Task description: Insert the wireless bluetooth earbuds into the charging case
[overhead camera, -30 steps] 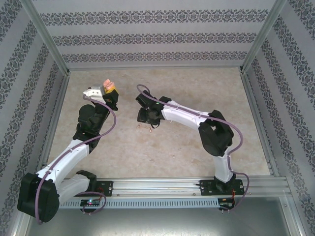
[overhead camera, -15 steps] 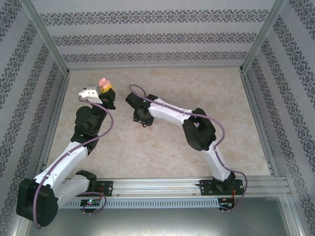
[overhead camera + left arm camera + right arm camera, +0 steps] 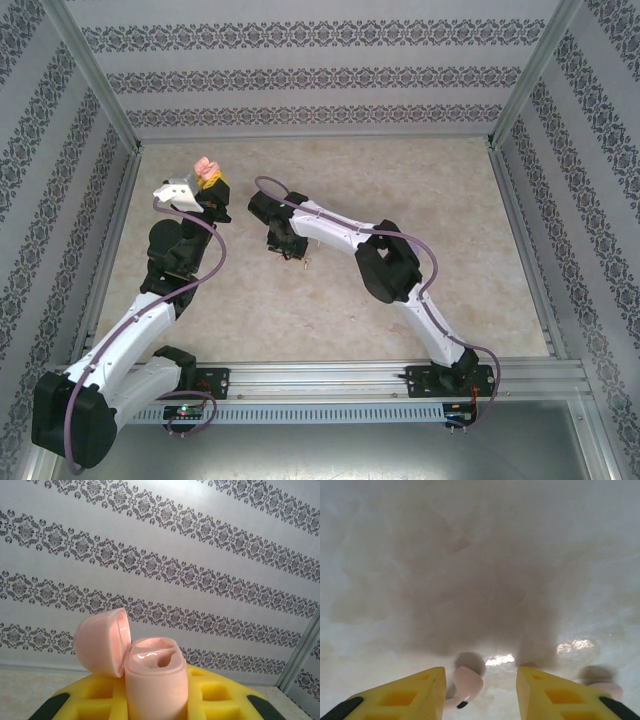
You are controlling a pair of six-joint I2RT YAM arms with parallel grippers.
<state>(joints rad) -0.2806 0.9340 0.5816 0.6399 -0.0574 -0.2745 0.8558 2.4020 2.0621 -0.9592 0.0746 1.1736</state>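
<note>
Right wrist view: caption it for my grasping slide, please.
Open yellow-fingered right gripper straddles a tiny pink stemmed earbud on the pale mottled table; a second pink earbud lies nearby.

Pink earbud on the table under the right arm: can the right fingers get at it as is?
Probably yes. The pink earbud lies on the table between the open right fingers, nothing over it. A second earbud sits off to the side, clear of them.

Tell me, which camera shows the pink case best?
The left wrist view: the case sits close up, its lid open and both sockets visible. The top view shows it as a small pink blob at the left gripper tip.
</note>
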